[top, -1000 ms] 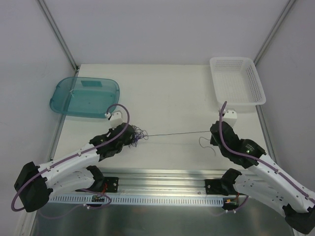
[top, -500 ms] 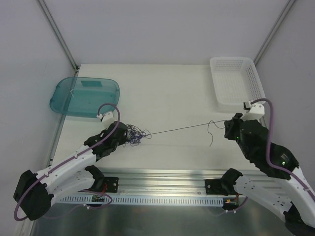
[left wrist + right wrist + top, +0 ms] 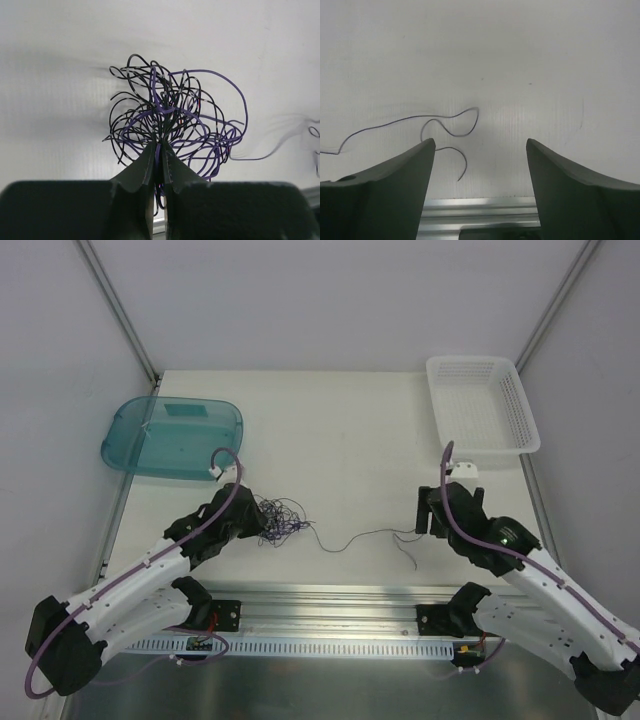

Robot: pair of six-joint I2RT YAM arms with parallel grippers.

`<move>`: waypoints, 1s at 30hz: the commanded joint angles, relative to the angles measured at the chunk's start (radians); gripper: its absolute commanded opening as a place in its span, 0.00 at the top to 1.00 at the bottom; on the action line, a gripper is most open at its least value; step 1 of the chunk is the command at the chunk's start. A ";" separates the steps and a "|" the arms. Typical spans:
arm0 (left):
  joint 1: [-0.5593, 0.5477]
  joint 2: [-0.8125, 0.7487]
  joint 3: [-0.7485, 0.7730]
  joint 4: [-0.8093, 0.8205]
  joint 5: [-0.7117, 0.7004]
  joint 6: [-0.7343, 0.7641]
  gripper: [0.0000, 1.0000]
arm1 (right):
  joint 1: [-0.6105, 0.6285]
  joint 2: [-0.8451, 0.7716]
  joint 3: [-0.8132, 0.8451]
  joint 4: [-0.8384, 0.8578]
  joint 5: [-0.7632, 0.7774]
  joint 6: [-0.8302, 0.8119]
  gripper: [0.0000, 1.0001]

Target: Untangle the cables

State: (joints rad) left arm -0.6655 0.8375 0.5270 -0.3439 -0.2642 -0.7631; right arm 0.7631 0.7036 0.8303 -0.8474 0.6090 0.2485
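Tangle of hair-thin blue-black and purple wires (image 3: 170,120) sits left, pinched in the closed left gripper (image 3: 159,146) as anchor; right gripper (image 3: 480,145) gapes empty (over one slack strand (image 3: 435,118)).

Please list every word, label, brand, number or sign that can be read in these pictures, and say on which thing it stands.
No text can be read in any view.
The teal tray has a darker rectangular patch on its bottom, perhaps a label: too small to read.
The white basket and the cables carry no visible marking.
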 commanded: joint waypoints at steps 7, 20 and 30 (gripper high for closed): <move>-0.032 0.063 0.048 0.149 0.204 0.013 0.98 | 0.051 0.114 -0.029 0.425 -0.431 0.032 0.19; -0.109 0.115 0.047 0.247 0.203 -0.015 0.97 | 0.133 0.529 -0.118 0.959 -0.642 0.175 0.28; -0.143 0.123 0.037 0.315 0.229 -0.004 0.93 | 0.159 0.740 -0.108 1.119 -0.718 0.196 0.54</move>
State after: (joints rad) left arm -0.7933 0.9623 0.5434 -0.0986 -0.0597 -0.7673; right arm 0.9157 1.4342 0.7078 0.1650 -0.0677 0.4255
